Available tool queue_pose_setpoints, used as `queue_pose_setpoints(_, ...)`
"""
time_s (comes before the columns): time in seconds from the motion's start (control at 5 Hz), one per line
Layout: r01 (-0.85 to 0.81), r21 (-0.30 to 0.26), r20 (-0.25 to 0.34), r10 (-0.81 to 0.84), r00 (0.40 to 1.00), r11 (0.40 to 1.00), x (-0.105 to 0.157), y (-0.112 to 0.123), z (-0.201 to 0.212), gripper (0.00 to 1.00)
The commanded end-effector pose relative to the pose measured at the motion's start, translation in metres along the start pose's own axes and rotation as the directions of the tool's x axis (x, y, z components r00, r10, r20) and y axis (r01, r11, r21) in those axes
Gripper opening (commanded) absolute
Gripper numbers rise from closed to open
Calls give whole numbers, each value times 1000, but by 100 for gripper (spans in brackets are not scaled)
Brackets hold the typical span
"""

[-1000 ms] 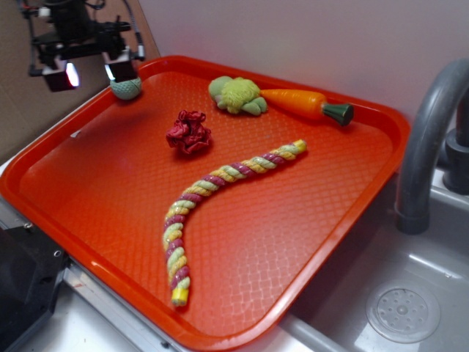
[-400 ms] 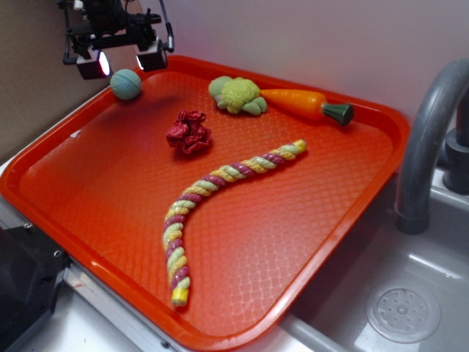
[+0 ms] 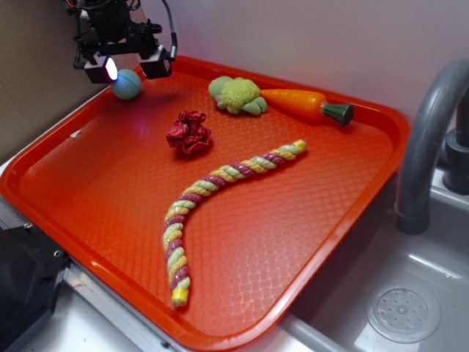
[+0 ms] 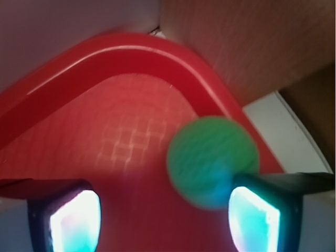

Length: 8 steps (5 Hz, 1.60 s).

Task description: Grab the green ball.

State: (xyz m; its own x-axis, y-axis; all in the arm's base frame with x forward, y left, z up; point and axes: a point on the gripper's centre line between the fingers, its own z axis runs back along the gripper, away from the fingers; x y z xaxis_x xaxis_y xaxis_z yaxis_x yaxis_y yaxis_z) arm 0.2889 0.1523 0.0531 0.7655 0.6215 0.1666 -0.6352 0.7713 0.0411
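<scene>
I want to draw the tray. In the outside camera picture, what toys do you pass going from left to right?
Green ball → red scrunchie → lumpy green cabbage toy → carrot. I left out the long rope toy, because it stretches under several of the others.

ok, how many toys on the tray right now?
5. Green ball in the far-left corner below the gripper; red scrunchie mid-tray; cabbage toy and carrot along the far edge; braided rope across the center. Nothing looks hidden.
</scene>
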Motion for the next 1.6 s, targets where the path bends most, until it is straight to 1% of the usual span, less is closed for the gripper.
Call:
queue_pose_setpoints(0.0, 6, 24, 60, -7, 998, 1000, 19, 22, 5, 100)
queue_pose_setpoints(0.2, 10, 40, 63, -12, 998, 999, 19, 28, 5, 100)
queue_pose_setpoints(0.4, 9, 66, 90, -15, 996, 998, 20, 39, 7, 100)
queue_pose_setpoints(0.6, 11, 80, 102, -19, 995, 997, 19, 42, 5, 0)
queue_pose_setpoints(1.2, 71, 71, 109, -79, 991, 995, 14, 31, 8, 0)
queue_pose_setpoints(1.4, 135, 26, 95, -137, 986, 990, 10, 25, 19, 0)
